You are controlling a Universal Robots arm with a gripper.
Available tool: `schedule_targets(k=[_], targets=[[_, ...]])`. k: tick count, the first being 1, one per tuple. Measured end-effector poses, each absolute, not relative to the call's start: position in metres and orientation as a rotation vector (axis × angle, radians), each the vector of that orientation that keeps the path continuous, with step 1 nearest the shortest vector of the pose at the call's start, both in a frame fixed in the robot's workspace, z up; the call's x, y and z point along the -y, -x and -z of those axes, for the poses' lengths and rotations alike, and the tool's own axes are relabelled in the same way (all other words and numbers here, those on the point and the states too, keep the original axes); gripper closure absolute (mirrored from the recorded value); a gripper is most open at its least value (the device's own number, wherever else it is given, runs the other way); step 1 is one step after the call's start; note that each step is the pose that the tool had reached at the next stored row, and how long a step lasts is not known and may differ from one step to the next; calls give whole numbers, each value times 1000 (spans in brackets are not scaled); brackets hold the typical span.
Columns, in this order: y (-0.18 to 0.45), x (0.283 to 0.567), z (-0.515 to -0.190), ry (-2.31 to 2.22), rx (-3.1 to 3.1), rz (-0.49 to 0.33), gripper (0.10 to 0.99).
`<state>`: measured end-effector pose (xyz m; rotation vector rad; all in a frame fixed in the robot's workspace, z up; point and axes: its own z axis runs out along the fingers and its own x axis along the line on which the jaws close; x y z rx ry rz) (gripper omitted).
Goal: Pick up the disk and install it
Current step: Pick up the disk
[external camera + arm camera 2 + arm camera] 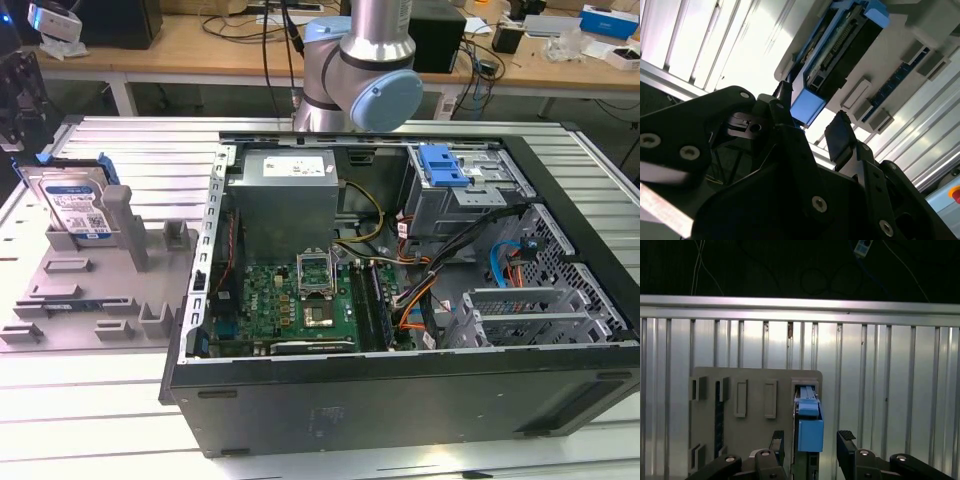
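Disk (75, 205) label in exterior view, parted jaws in wrist views

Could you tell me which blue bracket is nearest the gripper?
The one on the disk, in the grey rack, at the gripper; the other bracket sits in the case.

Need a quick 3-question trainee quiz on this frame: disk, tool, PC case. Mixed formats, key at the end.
1. True or false: the disk is already installed in the computer case.
2. Multiple choice: in the first wrist view, the tool is (A) shut on the disk, (B) open with a finger on either side of the disk, (C) open over the motherboard.
3. Fill in: the disk sits in a grey ____ at the exterior view's left, outside the case.
Key: 1 false; 2 B; 3 fixture.
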<state>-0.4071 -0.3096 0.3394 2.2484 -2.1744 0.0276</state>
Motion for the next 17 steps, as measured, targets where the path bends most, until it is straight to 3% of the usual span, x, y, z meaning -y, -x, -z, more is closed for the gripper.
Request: schedule_targets(k=[17], targets=[[407,312,-325,-2248,2174,-28,545]])
